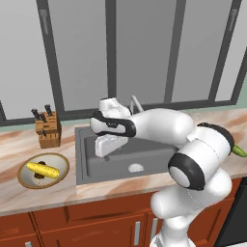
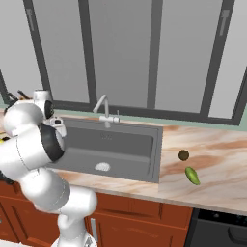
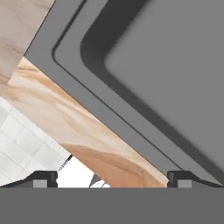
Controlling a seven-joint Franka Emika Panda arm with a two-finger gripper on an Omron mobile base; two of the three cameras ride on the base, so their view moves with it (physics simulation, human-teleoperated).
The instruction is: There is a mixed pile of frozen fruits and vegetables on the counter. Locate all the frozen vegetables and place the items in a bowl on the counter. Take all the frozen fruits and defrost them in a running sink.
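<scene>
A: Where's the small round brown ball?

B: On the beige marbled counter, right of the dark grey sink. Gripper spread, empty. Probably hard, slick, rolls; pinch across its middle.

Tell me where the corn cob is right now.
The corn cob lies in the bowl on the counter, at the left of the left base view, just in front of the knife block and left of the sink.

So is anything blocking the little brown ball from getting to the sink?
Nothing visible does. The brown ball sits on the counter just right of the sink, with bare stone between them. The green piece lies on its other side, nearer the front edge.
</scene>
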